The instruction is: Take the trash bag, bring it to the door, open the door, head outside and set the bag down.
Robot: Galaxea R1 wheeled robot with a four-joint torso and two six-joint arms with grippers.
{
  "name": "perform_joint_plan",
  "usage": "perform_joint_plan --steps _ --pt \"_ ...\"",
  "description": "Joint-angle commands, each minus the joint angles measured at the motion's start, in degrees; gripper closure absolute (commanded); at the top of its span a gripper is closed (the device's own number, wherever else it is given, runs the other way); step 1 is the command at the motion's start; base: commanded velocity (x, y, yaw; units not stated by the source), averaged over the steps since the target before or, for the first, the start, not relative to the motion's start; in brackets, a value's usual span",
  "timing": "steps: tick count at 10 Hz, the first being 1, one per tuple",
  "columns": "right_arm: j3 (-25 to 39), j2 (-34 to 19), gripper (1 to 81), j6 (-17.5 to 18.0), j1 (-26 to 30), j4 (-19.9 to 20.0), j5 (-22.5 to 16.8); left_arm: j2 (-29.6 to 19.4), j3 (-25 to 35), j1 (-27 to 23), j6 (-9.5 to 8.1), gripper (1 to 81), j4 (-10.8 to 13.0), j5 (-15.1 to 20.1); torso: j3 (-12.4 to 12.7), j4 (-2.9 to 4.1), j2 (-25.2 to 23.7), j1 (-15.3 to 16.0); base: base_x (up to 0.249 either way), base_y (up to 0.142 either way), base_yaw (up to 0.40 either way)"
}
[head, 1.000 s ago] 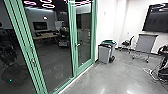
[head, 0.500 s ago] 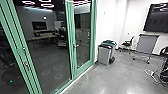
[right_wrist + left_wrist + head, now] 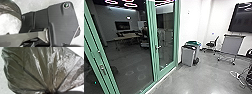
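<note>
You can't read any text, label, brand, number or sign here. On the robot's wide dark plate (image 3: 60, 18), the round fitting with a green-and-white centre (image 3: 66, 5) offers you no legible mark, and the small bright patch (image 3: 128, 17) beyond the green-framed glass gives you no readable wording.

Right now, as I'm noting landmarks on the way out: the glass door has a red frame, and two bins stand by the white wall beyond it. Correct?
Not quite: the frame of the glass door is green, not red, as the head view shows. Two bins do stand by the white wall beyond it.
</note>
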Motion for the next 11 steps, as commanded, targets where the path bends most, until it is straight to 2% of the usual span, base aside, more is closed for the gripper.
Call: perform_joint_plan --steps 1,11 --pt "0.08 -0.01 1.0 -0.09 2.19 -0.90 -2.69 -0.29 -0.05 -3.75 0.21 81.1 0.39 3.38 0.00 0.00 0.00 0.00 0.181 -0.065 0.000" --pt "0.08 -0.10 1.0 -0.09 2.19 -0.90 -2.69 -0.29 -0.05 -3.75 0.21 81.1 0.39 3.38 0.00 0.00 0.00 -0.02 0.181 -0.006 0.000"
